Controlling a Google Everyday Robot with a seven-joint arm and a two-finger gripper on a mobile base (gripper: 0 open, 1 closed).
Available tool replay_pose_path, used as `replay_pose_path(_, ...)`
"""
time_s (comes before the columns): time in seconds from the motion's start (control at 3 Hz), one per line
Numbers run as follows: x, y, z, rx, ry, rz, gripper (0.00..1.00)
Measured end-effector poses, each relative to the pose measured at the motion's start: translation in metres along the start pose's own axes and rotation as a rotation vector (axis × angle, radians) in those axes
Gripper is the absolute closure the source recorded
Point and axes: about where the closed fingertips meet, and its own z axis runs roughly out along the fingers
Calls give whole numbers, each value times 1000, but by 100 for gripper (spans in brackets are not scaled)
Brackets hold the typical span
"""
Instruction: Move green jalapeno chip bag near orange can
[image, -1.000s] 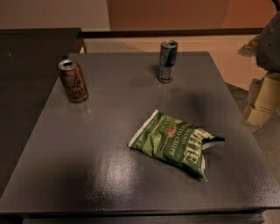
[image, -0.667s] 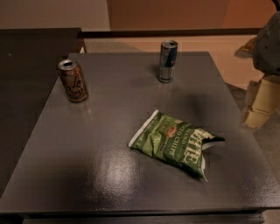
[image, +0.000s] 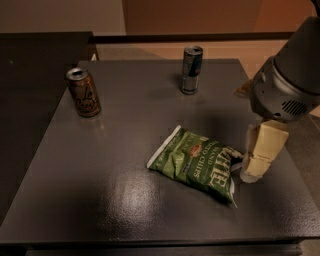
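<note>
**Item 1: green jalapeno chip bag** (image: 197, 162). Centre-right of the frame, lying flat on the table with its long axis running from upper left to lower right. Crinkly green foil with white lettering, a small red logo and white sealed edges. Soft, pillow-like and puffed in the middle. Well apart from the orange can.

**Item 2: orange can** (image: 83, 92). Upper left, upright. Copper-orange metal with dark cursive script and a silver top. A short, rigid cylinder.

**Item 3: slim can** (image: 191, 70). Upper centre, upright. Silver and blue, taller and narrower than Item 2.

**Item 4: table** (image: 125, 215). Dark, smooth and faintly glossy, with a pale glare patch at lower centre.

**Item 5: tool** (image: 260, 155). Cream, blocky, hanging under a rounded grey housing (image: 287, 85) at the right of the frame. It is still well above the table, near the bag's right end. Whether it touches the bag cannot be told, but it is wide open. The bag reads as not lifted.

**Hazards (judged).**
- The foil is slick and the sealed edge thin, so a grip there may slip off.
- The bag could skate across the smooth table instead of being caught.
- A hard squeeze on the puffed middle may crush the contents.
- On arrival at upper left, a swinging bag could topple the light, upright orange can.
</note>
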Motion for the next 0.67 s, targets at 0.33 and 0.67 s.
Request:
replay_pose_path(0.33, -15, 21, 30, -68, -33, -11, 0)
replay_pose_path(0.67, -25, 39, 51, -123, -52, -14, 0)
